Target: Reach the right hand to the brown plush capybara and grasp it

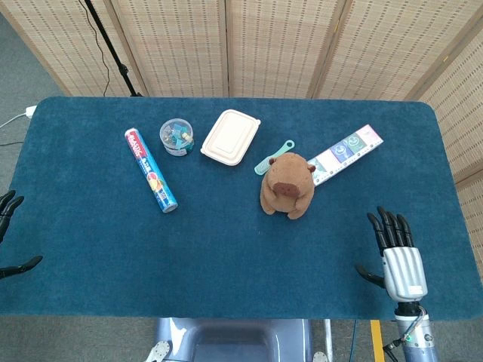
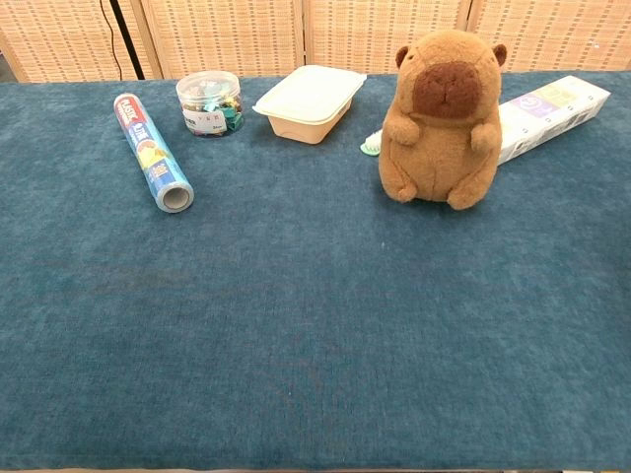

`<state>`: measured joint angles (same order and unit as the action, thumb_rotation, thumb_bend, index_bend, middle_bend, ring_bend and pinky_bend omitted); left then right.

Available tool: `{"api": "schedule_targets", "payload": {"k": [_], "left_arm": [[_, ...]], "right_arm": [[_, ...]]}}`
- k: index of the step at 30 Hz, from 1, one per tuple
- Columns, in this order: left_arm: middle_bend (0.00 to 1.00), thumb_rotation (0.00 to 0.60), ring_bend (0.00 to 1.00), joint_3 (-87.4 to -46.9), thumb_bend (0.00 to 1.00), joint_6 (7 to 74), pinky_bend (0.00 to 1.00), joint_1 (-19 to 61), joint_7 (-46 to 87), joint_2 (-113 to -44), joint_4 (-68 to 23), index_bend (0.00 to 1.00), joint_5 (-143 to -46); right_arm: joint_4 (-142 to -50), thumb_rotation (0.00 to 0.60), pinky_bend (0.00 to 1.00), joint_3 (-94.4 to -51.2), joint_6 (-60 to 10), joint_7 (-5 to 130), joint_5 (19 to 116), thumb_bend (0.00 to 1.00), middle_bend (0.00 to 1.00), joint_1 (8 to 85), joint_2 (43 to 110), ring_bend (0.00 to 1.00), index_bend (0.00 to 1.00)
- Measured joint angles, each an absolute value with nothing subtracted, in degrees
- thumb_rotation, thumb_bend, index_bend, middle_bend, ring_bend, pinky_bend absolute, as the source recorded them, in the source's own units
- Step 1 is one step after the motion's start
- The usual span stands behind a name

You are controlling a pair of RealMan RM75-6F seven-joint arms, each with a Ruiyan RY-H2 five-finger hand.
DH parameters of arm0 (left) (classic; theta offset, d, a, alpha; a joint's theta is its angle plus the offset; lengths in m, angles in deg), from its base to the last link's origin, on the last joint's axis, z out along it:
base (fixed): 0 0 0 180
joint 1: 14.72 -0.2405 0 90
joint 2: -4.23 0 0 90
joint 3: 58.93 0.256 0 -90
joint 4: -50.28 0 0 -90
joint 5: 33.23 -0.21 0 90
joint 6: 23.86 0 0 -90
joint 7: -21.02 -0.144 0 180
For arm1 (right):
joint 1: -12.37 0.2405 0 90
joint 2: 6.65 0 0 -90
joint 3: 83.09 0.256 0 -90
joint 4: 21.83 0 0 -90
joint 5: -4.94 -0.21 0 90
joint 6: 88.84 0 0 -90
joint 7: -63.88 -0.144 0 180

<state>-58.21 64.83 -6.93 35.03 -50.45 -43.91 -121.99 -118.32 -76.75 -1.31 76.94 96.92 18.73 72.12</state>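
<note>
The brown plush capybara point(image 1: 287, 187) sits upright on the blue table, right of centre, facing the robot; the chest view shows the capybara point(image 2: 444, 118) at the upper right. My right hand point(image 1: 394, 256) hovers over the near right part of the table, fingers spread and empty, well to the right of and nearer than the toy. My left hand point(image 1: 7, 234) shows only as dark fingertips at the left edge, apart and holding nothing. Neither hand appears in the chest view.
Behind the capybara lie a teal comb point(image 1: 273, 157) and a long flat box point(image 1: 346, 153). Further left are a cream lidded container point(image 1: 230, 136), a clear jar of clips point(image 1: 176, 136) and a blue roll point(image 1: 150, 179). Wicker screens stand behind the table.
</note>
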Motion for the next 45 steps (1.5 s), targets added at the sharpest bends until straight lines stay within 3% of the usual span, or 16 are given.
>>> {"api": "schedule_targets", "payload": {"k": [9, 19, 33, 38, 45], "left_arm": [[0.0, 0.6, 0.0, -59.19, 0.0, 63.04, 0.0, -6.58, 35.26, -50.21, -44.13, 0.0, -121.2], [0.0, 0.6, 0.0, -59.88, 0.0, 61.75, 0.0, -6.34, 35.49, -49.92, -44.18, 0.0, -120.77], [0.0, 0.6, 0.0, -60.05, 0.0, 60.96, 0.0, -6.4, 34.14, -50.09, -44.69, 0.0, -121.28], [0.0, 0.6, 0.0, -60.04, 0.0, 60.79, 0.0, -6.44, 33.35, -50.26, -44.92, 0.0, -121.57], [0.0, 0.6, 0.0, -60.14, 0.0, 60.7, 0.0, -6.49, 33.24, -50.33, -44.94, 0.0, -121.8]], "right_arm": [[-116.1, 0.6, 0.0, -72.07, -9.55, 78.28, 93.83, 0.0, 0.0, 27.68, 82.37, 0.0, 0.2], [-105.35, 0.6, 0.0, -68.21, -11.14, 80.07, 92.51, 0.0, 0.0, 34.46, 92.1, 0.0, 0.3], [-89.22, 0.6, 0.0, -67.87, -4.67, 73.35, 93.35, 0.0, 0.0, 35.76, 98.08, 0.0, 0.39], [-88.89, 0.6, 0.0, -67.51, -4.82, 72.52, 91.53, 0.02, 0.0, 36.01, 98.83, 0.0, 0.41], [-91.49, 0.6, 0.0, -65.62, -6.2, 73.55, 87.07, 0.12, 0.0, 36.45, 99.76, 0.0, 0.42]]}}
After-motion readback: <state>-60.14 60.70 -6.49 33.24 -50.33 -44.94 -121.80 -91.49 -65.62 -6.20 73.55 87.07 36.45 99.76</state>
